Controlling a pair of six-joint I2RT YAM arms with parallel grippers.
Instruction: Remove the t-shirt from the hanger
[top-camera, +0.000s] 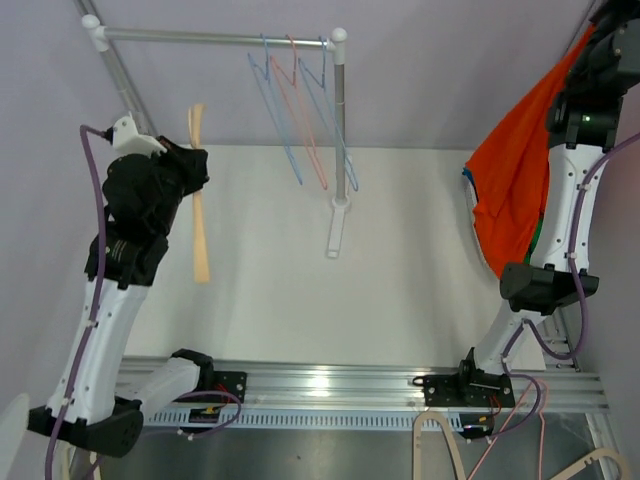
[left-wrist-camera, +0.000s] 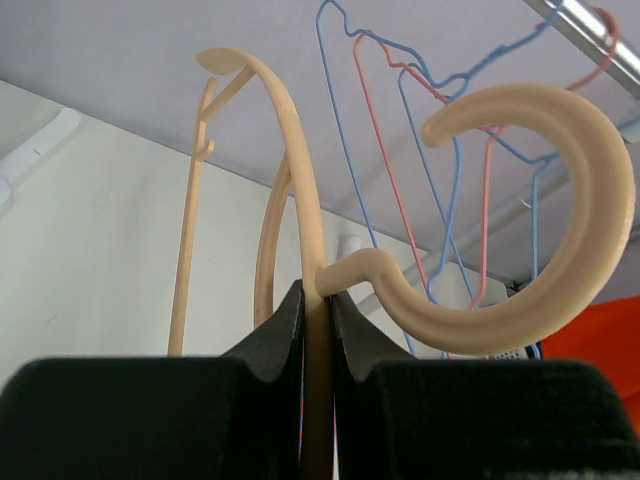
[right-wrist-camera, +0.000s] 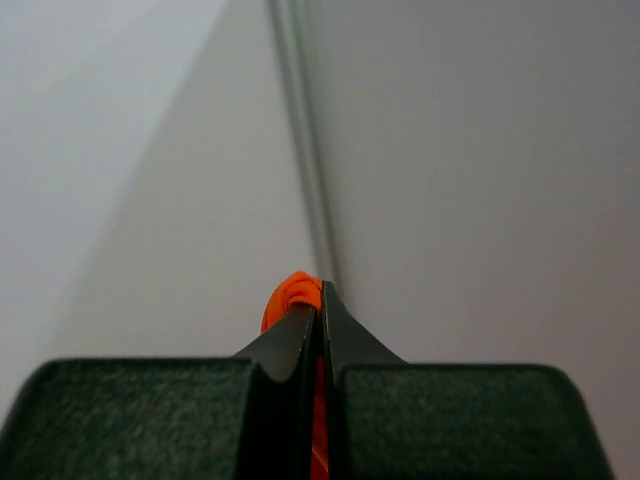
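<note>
T-shirt (top-camera: 515, 170) hangs clear of the hanger (top-camera: 199, 200), well right of the rack (top-camera: 341, 130), clenched in your right pincer (right-wrist-camera: 320, 305); your left pincer (left-wrist-camera: 317, 305) grips the bare hanger in front of the rack's left half. Removal looks complete.

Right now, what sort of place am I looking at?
Probably a lab robot workcell staged for laundry handling: a white table walled by a plain backdrop, an aluminium rail carrying the arm bases, and a small garment rack hung with wire hangers.
</note>
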